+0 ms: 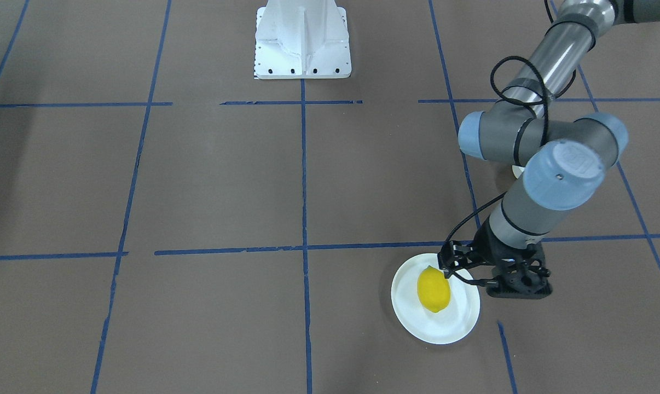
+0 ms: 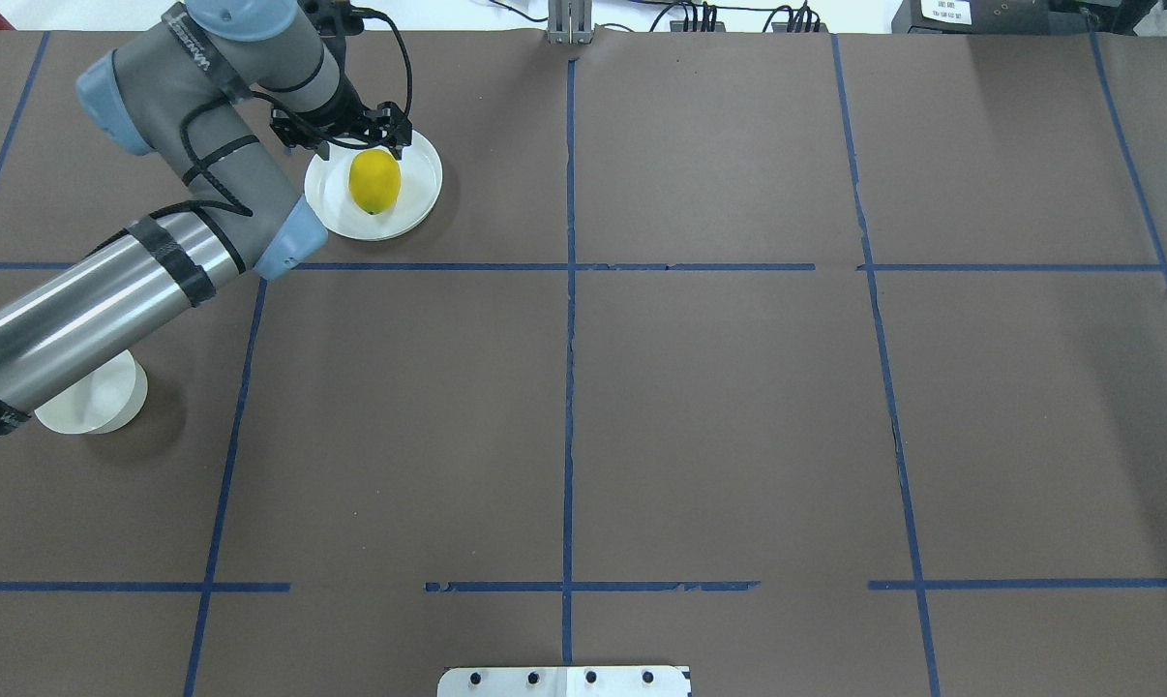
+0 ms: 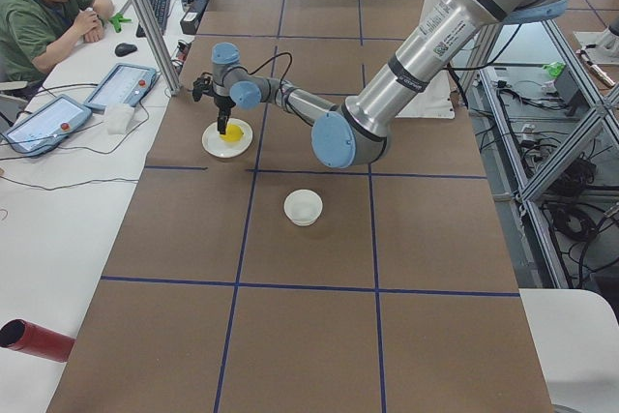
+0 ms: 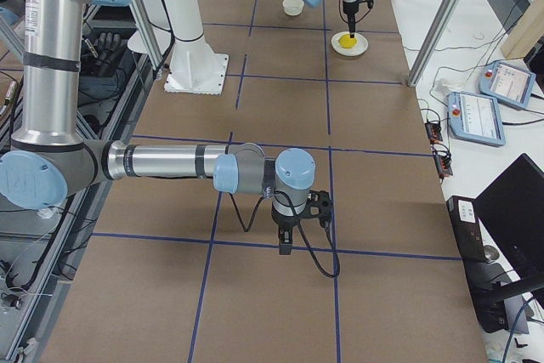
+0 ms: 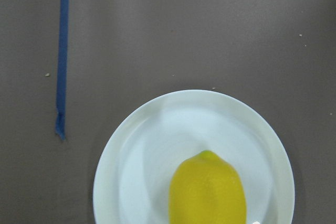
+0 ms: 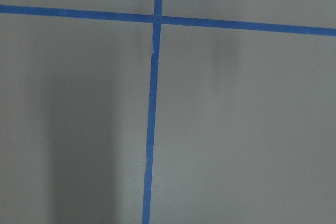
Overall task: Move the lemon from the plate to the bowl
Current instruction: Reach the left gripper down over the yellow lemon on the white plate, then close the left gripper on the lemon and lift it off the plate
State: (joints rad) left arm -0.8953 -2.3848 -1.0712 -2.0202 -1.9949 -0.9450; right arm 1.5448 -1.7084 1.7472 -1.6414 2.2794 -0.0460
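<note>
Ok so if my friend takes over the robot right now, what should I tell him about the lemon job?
Left gripper: looks open, pointing down just over one end of the lemon, not gripping it.
Right gripper: hangs over the table, far from the job's things; cannot tell if it is open or shut.
The lemon lies on the plate. The bowl stands empty, apart from the plate.
Done: the approach only.
Left: grip the lemon, lift it, carry it to the bowl, let go.
</note>
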